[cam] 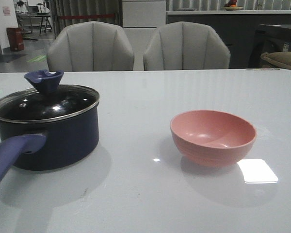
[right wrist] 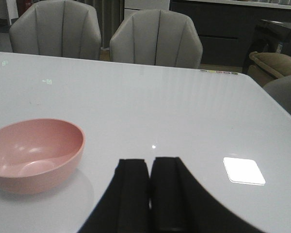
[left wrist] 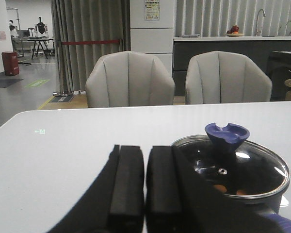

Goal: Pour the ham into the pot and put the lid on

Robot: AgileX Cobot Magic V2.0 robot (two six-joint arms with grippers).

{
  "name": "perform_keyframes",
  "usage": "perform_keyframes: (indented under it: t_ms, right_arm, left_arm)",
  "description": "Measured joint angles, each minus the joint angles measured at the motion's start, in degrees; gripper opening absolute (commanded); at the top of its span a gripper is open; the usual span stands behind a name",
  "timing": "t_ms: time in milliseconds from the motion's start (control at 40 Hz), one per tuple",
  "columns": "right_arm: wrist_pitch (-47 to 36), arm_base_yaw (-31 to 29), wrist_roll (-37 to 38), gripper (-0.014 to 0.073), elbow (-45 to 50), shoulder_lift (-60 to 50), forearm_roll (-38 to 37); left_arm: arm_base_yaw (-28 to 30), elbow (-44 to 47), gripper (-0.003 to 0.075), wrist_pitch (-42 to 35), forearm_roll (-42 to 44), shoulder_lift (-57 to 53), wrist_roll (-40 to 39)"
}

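**Lidded pot at the left, bowl upright at the right, both grippers clear**

The pot stands on the white table toward its left edge, its long purple-blue handle reaching to the near-left corner. The lid sits flat on the pot's rim, closing it all round, with the flared blue knob upright on top. Through the glass in the left wrist view, a few small orange pieces of ham lie on the dark floor of the pot.

The pink bowl stands upright to the right of the table's middle, well apart from the pot. What shows of its inside is bare. A bright square of reflected light lies on the table just beside it, toward the near-right corner.

The left gripper has its two black fingers pressed close together with only a thin seam between them, and nothing is held. It is nearer the camera than the pot; the lid and its knob lie beyond the fingertips and to one side, not touching them.

The right gripper is likewise clenched on nothing, its fingers all but meeting. The bowl stands off to its side, apart from the fingertips, with bare table between them.

Two grey chairs stand behind the far edge of the table.
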Motion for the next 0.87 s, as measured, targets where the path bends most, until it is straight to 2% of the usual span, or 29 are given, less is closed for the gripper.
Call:
perform_keyframes:
  t_ms: [874]
  right_arm:
    - [-0.68,0.0,0.34,0.0148,0.0,0.0,-0.03]
  left_arm:
    - [0.0,0.0,0.012,0.0,0.0,0.0,0.0]
